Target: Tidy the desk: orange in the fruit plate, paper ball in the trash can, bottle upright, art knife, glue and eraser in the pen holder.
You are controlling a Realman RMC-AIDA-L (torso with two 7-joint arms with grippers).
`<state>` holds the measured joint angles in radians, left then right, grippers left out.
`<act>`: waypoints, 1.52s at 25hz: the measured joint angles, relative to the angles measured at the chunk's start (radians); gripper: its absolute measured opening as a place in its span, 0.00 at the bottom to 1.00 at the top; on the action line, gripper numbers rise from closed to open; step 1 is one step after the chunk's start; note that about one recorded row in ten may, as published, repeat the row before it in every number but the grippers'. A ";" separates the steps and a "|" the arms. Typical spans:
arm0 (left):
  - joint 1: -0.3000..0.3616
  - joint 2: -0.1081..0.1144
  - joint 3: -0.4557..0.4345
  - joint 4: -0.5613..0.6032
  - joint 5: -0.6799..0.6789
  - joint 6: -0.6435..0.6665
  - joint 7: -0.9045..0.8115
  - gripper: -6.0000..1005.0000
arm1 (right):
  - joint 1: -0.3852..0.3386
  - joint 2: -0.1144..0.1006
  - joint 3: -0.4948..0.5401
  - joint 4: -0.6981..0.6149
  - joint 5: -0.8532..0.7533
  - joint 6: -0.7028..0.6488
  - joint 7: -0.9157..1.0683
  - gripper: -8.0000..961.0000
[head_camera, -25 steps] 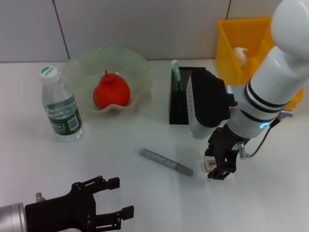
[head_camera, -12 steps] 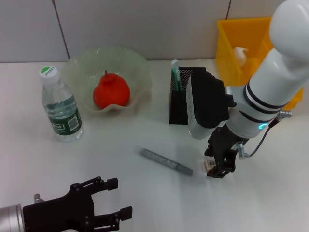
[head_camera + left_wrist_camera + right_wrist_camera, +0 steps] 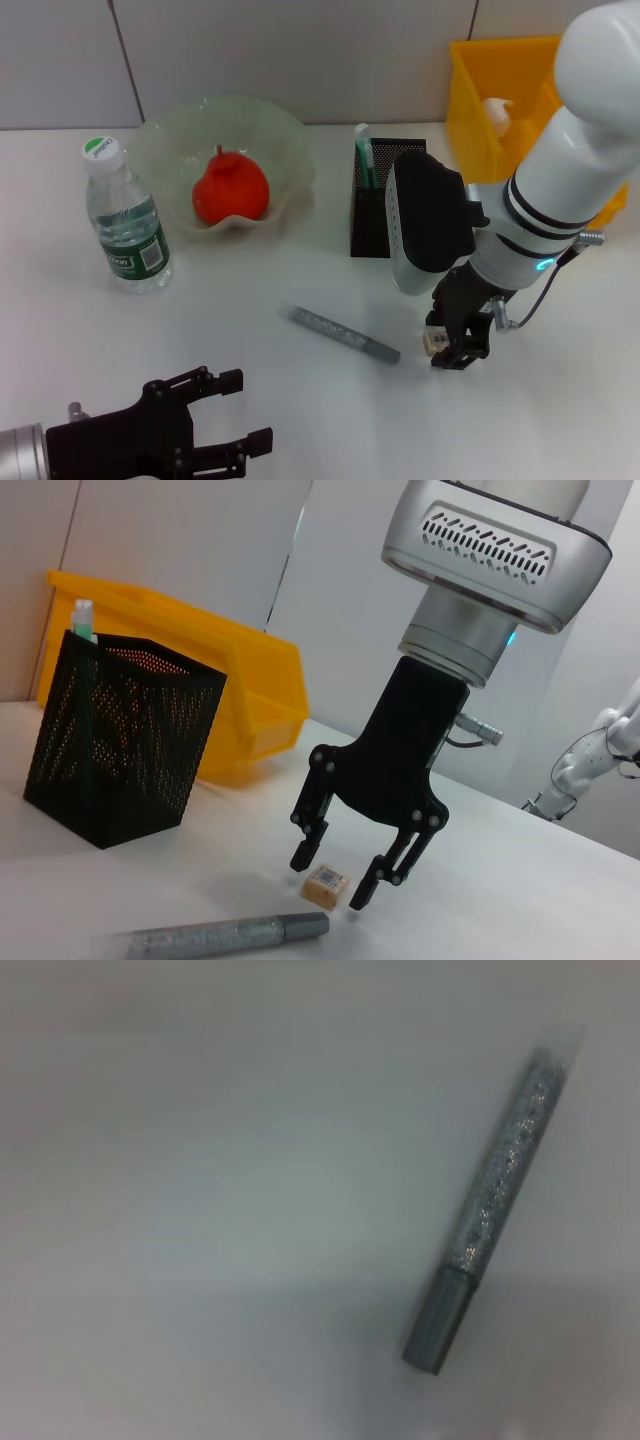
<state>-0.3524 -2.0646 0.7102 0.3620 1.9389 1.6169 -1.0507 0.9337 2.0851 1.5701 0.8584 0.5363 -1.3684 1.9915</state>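
Left gripper (image 3: 215,415) parked low, fingers apart. One upright bottle (image 3: 125,220), green label unreadable. One orange (image 3: 231,188) inside fruit plate (image 3: 290,140). One glittery grey pen (image 3: 343,334) flat on desk. Right gripper (image 3: 333,874) part open, straddling eraser (image 3: 324,886), barcode label visible. Pen holder (image 3: 372,225) behind; trash can (image 3: 475,75) rightmost.

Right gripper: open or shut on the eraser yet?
Open. In the left wrist view the right gripper straddles the eraser, which lies on the table, with a gap visible between each finger and the block.

White right arm (image 3: 560,190) (black bands) — black gripper (image 3: 452,343).
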 joint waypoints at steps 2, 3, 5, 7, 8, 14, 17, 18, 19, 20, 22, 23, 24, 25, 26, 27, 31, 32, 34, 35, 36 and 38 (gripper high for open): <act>0.001 0.000 0.000 0.000 0.000 0.001 0.000 0.86 | 0.000 0.001 0.000 -0.001 0.003 0.001 0.000 0.47; 0.001 0.000 0.000 0.000 0.000 0.001 0.000 0.86 | 0.000 0.001 0.000 -0.001 0.003 0.001 0.000 0.46; 0.002 0.000 0.000 0.000 0.000 0.002 0.000 0.86 | 0.000 0.001 0.000 -0.001 0.004 0.001 0.000 0.45; 0.002 0.000 0.000 0.000 0.000 0.002 0.000 0.86 | 0.000 0.001 0.000 -0.003 0.004 0.003 0.000 0.44; 0.002 0.000 0.000 0.000 0.000 0.002 0.000 0.86 | 0.001 0.001 0.000 -0.005 0.004 0.005 0.000 0.43; 0.003 0.000 0.000 0.000 0.000 0.003 0.000 0.86 | 0.006 0.001 0.001 -0.014 0.005 0.014 -0.001 0.42; 0.003 0.000 0.000 0.000 0.000 0.003 0.000 0.86 | 0.007 0.001 0.001 -0.016 0.005 0.014 -0.001 0.42; 0.003 -0.001 0.000 0.000 0.000 0.003 0.000 0.86 | 0.008 0.001 0.001 -0.019 0.005 0.014 -0.001 0.42; 0.003 -0.001 0.000 0.000 0.000 0.003 0.000 0.86 | 0.010 0.001 0.001 -0.027 0.005 0.018 -0.004 0.42; 0.003 -0.001 0.000 0.000 0.000 0.003 0.000 0.86 | 0.010 0.001 0.001 -0.027 0.005 0.018 -0.004 0.42; 0.003 -0.001 0.000 0.000 0.000 0.003 0.000 0.86 | 0.012 0.001 0.001 -0.035 0.005 0.023 -0.008 0.42; 0.003 -0.002 -0.001 0.000 0.000 0.003 0.000 0.86 | 0.012 0.001 0.001 -0.037 0.005 0.026 -0.008 0.42; 0.003 -0.002 -0.002 0.000 0.000 0.003 0.000 0.86 | 0.013 0.001 0.001 -0.040 0.005 0.027 -0.009 0.41; 0.003 -0.002 -0.002 0.000 0.000 0.003 0.000 0.86 | 0.013 0.001 0.001 -0.040 0.005 0.027 -0.009 0.41; 0.003 -0.002 -0.002 0.000 0.000 0.003 0.000 0.86 | 0.013 0.001 0.001 -0.040 0.005 0.028 -0.009 0.41; 0.003 -0.002 -0.002 0.000 0.000 0.003 0.000 0.86 | 0.013 0.001 0.001 -0.040 0.005 0.028 -0.010 0.41; 0.003 -0.002 -0.003 0.000 -0.001 0.004 0.000 0.86 | 0.013 0.001 0.001 -0.042 0.005 0.028 -0.011 0.41; 0.003 -0.002 -0.003 0.000 -0.001 0.004 0.000 0.86 | 0.013 0.001 0.001 -0.042 0.005 0.029 -0.011 0.41; 0.003 -0.002 -0.003 0.000 -0.005 0.005 0.000 0.86 | 0.013 0.001 0.004 -0.040 0.007 0.029 -0.011 0.41; 0.003 -0.001 -0.003 0.000 -0.008 0.006 0.000 0.86 | 0.013 0.001 0.004 -0.040 0.007 0.029 -0.011 0.41; 0.003 -0.001 -0.003 0.000 -0.008 0.006 0.000 0.86 | 0.013 0.001 0.006 -0.038 0.007 0.029 -0.010 0.41; 0.003 0.000 -0.003 0.000 -0.008 0.008 0.000 0.86 | 0.013 0.001 0.012 -0.031 0.009 0.025 -0.006 0.35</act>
<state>-0.3489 -2.0648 0.7071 0.3620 1.9305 1.6245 -1.0507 0.9465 2.0862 1.5820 0.8273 0.5455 -1.3437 1.9851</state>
